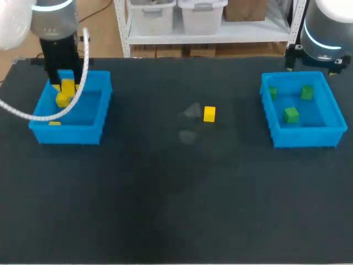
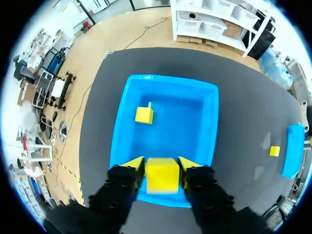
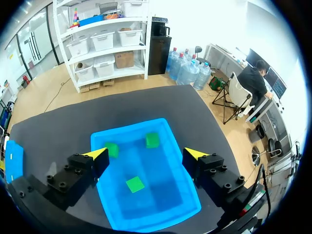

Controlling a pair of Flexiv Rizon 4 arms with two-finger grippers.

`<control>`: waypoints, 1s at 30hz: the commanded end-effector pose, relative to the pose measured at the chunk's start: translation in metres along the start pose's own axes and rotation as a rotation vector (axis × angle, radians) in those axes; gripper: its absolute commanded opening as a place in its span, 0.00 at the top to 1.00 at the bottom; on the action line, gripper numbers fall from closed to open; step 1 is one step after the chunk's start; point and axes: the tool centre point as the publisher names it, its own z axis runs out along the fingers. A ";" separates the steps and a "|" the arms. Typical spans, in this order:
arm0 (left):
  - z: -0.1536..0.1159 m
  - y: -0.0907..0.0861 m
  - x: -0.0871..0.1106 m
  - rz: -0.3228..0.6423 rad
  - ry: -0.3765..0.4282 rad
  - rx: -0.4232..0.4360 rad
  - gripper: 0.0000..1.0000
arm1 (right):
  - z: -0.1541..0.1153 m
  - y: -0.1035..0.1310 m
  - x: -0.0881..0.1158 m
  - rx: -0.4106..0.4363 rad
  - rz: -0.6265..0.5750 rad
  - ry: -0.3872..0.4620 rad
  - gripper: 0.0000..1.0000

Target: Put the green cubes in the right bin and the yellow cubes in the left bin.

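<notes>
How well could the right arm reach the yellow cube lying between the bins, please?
Probably yes: its open, empty fingers hang over the right bin, with bare table between them and the yellow cube.

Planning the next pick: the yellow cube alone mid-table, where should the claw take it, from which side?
Straight down from above, closing on two opposite side faces of the yellow cube. It lies flat on the table with nothing touching it, so either pair of faces should work.

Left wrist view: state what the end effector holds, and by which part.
The left end effector holds a yellow cube by two opposite side faces, above the left bin.
</notes>
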 end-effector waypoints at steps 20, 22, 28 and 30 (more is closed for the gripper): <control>-0.047 -0.235 0.017 0.580 -0.231 0.391 0.00 | -0.001 -0.001 0.002 -0.002 0.002 -0.006 0.00; -0.043 -0.258 0.019 0.620 -0.202 0.404 0.00 | -0.001 -0.001 0.002 -0.002 0.002 -0.006 0.00; -0.023 -0.315 0.023 0.642 -0.093 0.403 0.00 | -0.001 -0.001 0.002 -0.002 0.002 -0.006 0.00; -0.017 -0.329 0.028 0.641 -0.056 0.412 0.00 | -0.001 -0.001 0.002 -0.002 0.002 -0.006 0.00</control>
